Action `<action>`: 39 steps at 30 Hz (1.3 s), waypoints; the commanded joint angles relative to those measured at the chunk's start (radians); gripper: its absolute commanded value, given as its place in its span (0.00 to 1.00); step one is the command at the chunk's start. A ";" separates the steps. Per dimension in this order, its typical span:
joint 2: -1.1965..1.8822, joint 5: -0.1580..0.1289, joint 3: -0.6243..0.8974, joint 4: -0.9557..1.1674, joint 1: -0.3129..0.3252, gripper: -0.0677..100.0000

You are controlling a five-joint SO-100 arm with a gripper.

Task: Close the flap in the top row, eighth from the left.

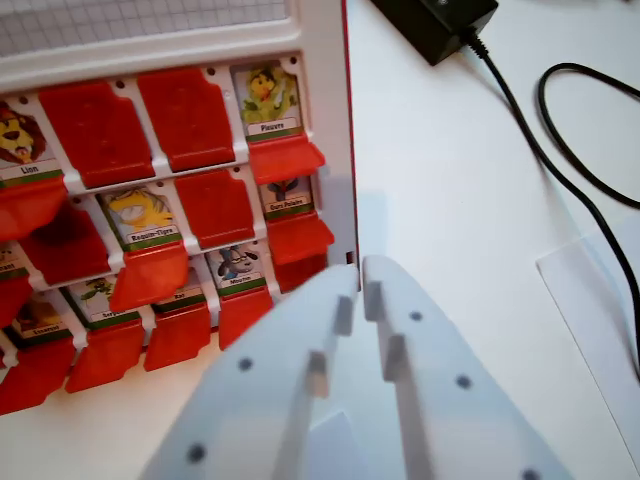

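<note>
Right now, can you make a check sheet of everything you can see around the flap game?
Surface: white table, a sheet of white paper at the wrist view's right.
Job's things: red and white flap board; top-row flap at the wrist view's right end hangs open, showing the Pieuvre card; the two flaps to its left are shut.
Clutter: nothing seen.
Grippers: white gripper near the board's lower corner, jaws nearly together, holding nothing.
Cables: black cable curls across the table from a black power brick.
Surroundings: nothing seen beyond the table.
</note>
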 commanded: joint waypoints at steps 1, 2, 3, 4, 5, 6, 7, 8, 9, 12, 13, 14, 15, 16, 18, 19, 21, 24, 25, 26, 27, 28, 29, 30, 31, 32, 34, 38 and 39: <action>-0.012 -0.005 0.012 -0.084 -0.017 0.00; -0.025 -0.005 0.025 -0.104 -0.020 0.00; -0.038 -0.009 0.035 -0.120 -0.020 0.00; -0.055 -0.011 0.041 -0.132 -0.020 0.00; -0.069 -0.015 0.054 -0.158 -0.020 0.00; -0.086 -0.018 0.058 -0.176 -0.020 0.00; -0.106 -0.021 0.058 -0.189 -0.018 0.00; -0.127 -0.025 0.057 -0.201 -0.018 0.00; -0.147 -0.025 0.057 -0.221 -0.017 0.00; -0.210 -0.031 0.038 -0.256 -0.015 0.00; -0.232 -0.032 0.029 -0.261 -0.014 0.00; -0.253 -0.032 0.020 -0.267 -0.014 0.00; -0.273 -0.034 0.011 -0.276 -0.014 0.00; -0.291 -0.034 0.006 -0.290 -0.014 0.00; -0.327 -0.035 -0.014 -0.301 -0.014 0.00; -0.344 -0.035 -0.023 -0.308 -0.014 0.00; -0.374 -0.040 -0.031 -0.333 -0.015 0.00; -0.416 -0.044 -0.052 -0.350 -0.018 0.00; -0.425 -0.046 -0.055 -0.360 -0.020 0.00; -0.436 -0.048 -0.061 -0.365 -0.021 0.00; -0.445 -0.048 -0.066 -0.367 -0.021 0.00; -0.454 -0.048 -0.074 -0.368 -0.023 0.00; -0.463 -0.048 -0.078 -0.373 -0.025 0.00; -0.471 -0.048 -0.084 -0.374 -0.025 0.00; -0.479 -0.048 -0.091 -0.377 -0.026 0.00; -0.486 -0.048 -0.100 -0.377 -0.026 0.00; -0.502 -0.046 -0.120 -0.379 -0.028 0.00; -0.531 -0.040 -0.170 -0.376 -0.035 0.00; -0.537 -0.035 -0.186 -0.373 -0.038 0.00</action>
